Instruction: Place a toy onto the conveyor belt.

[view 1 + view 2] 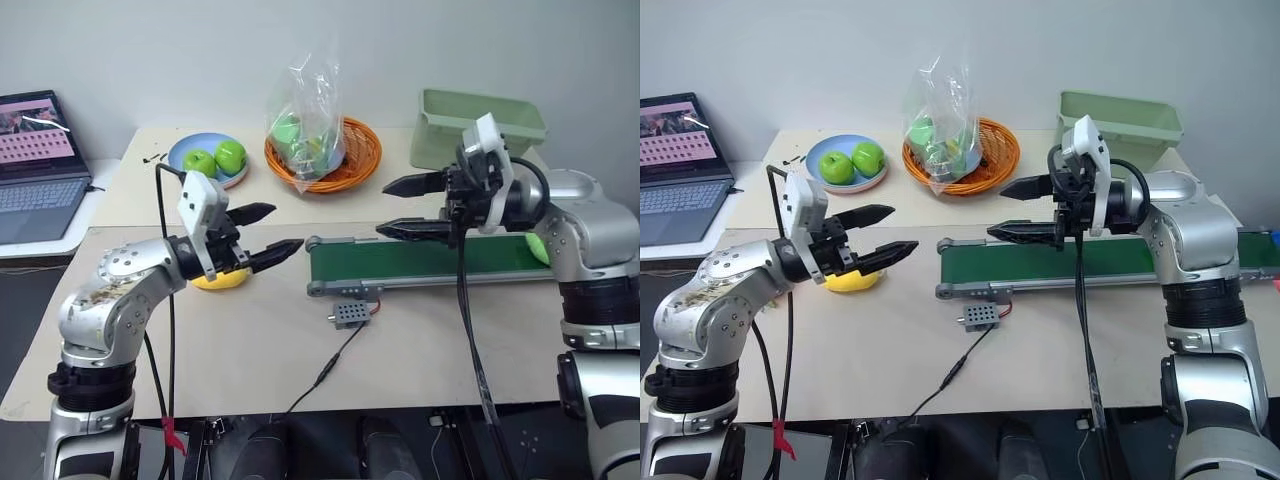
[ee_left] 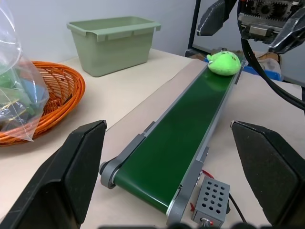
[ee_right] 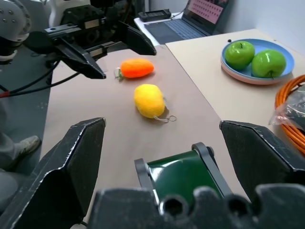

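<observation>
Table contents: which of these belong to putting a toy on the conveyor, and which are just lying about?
Job:
- lime-green toy, lying on the belt
- conveyor belt

Lying about:
- yellow plush
- orange plush
- plate of apples
- wicker basket holding a plastic bag
- pale green bin
- laptop
- grey switch box

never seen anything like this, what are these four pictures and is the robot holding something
It is a two-armed robot at a table. Two pictures come from cameras on its head, two from cameras on its wrists, looking along the black fingers. Its left gripper and right gripper are both open and hold nothing. The lime-green toy already lies on the dark-green conveyor belt. Also on the table: a yellow plush, an orange plush, apples on a blue plate, a basket, a pale green bin.
</observation>
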Motion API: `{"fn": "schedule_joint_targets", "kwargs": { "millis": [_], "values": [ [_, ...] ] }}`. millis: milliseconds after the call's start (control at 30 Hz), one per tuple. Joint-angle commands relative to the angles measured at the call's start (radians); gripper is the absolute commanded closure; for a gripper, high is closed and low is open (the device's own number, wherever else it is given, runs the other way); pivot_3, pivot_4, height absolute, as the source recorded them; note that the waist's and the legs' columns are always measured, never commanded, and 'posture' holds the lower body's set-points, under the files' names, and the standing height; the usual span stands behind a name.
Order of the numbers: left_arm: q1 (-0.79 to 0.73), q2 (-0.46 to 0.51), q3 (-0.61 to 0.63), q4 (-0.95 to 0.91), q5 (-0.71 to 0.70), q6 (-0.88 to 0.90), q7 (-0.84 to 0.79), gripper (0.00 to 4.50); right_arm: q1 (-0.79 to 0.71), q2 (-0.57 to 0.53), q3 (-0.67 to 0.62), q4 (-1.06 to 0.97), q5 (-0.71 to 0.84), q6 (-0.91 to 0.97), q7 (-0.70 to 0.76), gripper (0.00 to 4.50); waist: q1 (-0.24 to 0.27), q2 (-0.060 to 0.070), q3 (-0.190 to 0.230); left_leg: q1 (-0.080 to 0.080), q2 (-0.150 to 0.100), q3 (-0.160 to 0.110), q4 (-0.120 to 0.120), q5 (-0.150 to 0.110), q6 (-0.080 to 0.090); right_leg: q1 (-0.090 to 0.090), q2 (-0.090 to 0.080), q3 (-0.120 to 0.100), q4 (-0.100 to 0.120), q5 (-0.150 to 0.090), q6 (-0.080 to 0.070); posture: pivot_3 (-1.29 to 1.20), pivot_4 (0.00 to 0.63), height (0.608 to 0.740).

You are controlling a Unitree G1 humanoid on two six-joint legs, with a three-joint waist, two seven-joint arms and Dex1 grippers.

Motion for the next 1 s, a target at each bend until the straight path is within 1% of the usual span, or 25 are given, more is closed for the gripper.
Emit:
{"fn": "schedule_joint_targets", "kwargs": {
  "millis": [33,467,1000],
  "values": [
    [-0.019,0.006,0.002,-0.004,-0.003,-0.028,0.010,0.04,-0.031,0.000,-0.019,-0.010,-0.001,-0.030,-0.002,0.00,0.000,0.000,0.000,0.000,0.000,0.000,0.000,0.000,0.000,0.000,0.000,0.000,0.000,0.000,0.000,0.00,0.150,0.740],
    [-0.043,0.006,0.004,-0.003,-0.007,-0.023,0.048,0.04,-0.027,0.013,-0.014,0.008,-0.033,-0.050,-0.016,0.00,0.000,0.000,0.000,0.000,0.000,0.000,0.000,0.000,0.000,0.000,0.000,0.000,0.000,0.000,0.000,0.00,0.150,0.740],
    [-0.030,0.016,0.004,-0.011,-0.005,-0.029,0.063,0.04,-0.019,0.023,-0.016,0.020,-0.058,-0.067,-0.016,0.00,-0.001,0.000,0.000,0.000,0.000,0.000,0.000,0.000,0.000,0.000,0.000,0.000,0.000,0.000,0.000,0.00,0.150,0.740]
  ]
}}
